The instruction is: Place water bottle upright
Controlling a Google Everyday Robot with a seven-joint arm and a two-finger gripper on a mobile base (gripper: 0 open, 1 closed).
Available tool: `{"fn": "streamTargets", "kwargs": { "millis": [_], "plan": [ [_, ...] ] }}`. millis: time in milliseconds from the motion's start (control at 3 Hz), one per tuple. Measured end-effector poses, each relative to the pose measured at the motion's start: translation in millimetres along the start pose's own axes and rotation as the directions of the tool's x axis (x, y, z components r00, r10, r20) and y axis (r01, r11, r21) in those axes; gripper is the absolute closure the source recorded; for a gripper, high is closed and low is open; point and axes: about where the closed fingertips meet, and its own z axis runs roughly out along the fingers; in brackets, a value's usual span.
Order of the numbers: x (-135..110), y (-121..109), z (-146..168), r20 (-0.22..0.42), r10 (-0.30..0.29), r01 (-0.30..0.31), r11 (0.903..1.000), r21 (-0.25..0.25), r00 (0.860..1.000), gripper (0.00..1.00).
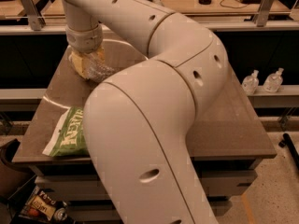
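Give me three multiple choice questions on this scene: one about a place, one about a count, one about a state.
1. Where is the gripper? A) at the water bottle, over the table's far left corner B) over its near right corner C) by the floor
2. How many pump bottles stand on the shelf at right? A) one B) two C) four
3. The green bag is A) hanging from the gripper B) lying flat on the table C) standing upright
Answers: A, the arm reaches down there; B, two stand side by side; B, it lies at the front left edge.
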Motion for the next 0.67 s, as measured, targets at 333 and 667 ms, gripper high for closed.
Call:
{"fn": "streamTargets", "kwargs": {
  "millis": [333,667],
  "plan": [
    [-3.7,-1.8,-3.2,0.024,-0.008,0.008,0.9999,0.007,1.0,1.0],
    [3.8,-11.6,-20.9,0.081,-0.007,0.005,0.9997,0.024,0.997,1.0]
  ]
}}
